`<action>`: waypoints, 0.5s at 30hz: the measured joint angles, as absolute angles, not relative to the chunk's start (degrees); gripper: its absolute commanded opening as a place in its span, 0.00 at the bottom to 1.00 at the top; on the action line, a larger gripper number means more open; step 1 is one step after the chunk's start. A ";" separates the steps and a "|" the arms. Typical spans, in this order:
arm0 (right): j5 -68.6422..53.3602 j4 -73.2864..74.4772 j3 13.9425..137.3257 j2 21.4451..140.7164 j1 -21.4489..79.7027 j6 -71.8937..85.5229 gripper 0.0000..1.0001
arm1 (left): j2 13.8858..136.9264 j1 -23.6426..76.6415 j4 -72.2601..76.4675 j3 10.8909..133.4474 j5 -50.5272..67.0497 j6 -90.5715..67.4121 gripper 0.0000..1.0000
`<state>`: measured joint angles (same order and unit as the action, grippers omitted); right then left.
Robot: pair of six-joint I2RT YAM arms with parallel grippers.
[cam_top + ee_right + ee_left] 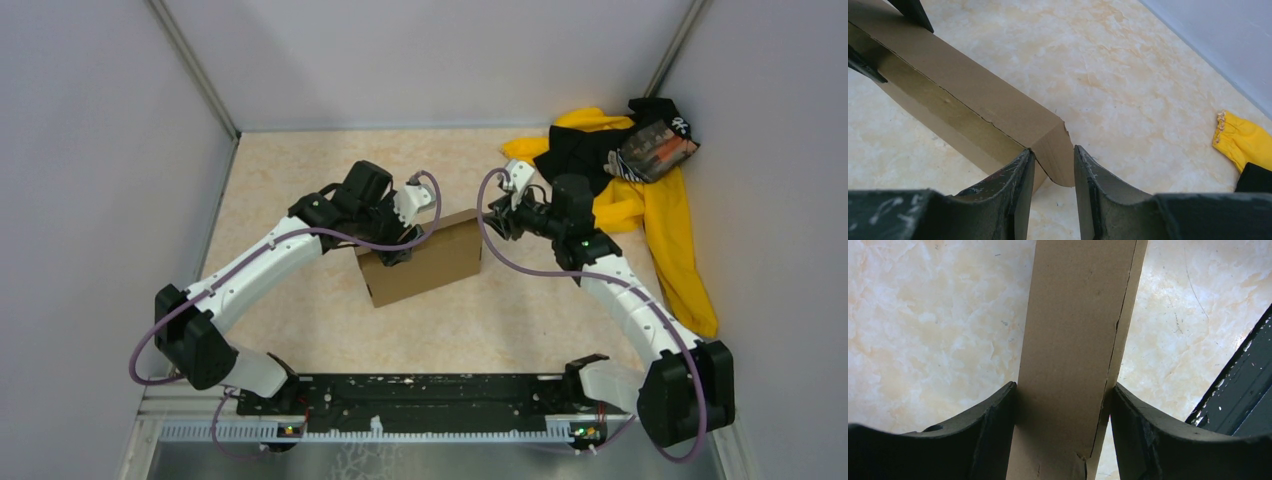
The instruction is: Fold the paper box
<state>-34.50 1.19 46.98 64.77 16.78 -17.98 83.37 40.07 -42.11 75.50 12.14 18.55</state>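
Note:
The paper box [425,262] is plain brown cardboard standing on its long edge in the middle of the table, a shallow shape still open. My left gripper [400,250] comes down over its left part. In the left wrist view both black fingers press the box's [1073,340] two broad sides, so the left gripper [1063,387] is shut on it. My right gripper [490,218] is at the box's right end. In the right wrist view the end flap of the box [973,95] fills the gap between the fingers of the right gripper [1053,150].
A yellow-and-black cloth pile [640,190] lies at the back right, its yellow edge [1243,145] near the right arm. The black base rail [430,395] runs along the near edge. Grey walls [100,150] enclose the marbled table on three sides.

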 measured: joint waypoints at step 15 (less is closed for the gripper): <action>-32.47 3.22 48.99 64.93 18.83 -18.55 0.23 | 83.40 40.07 -42.04 75.53 12.29 18.52 0.55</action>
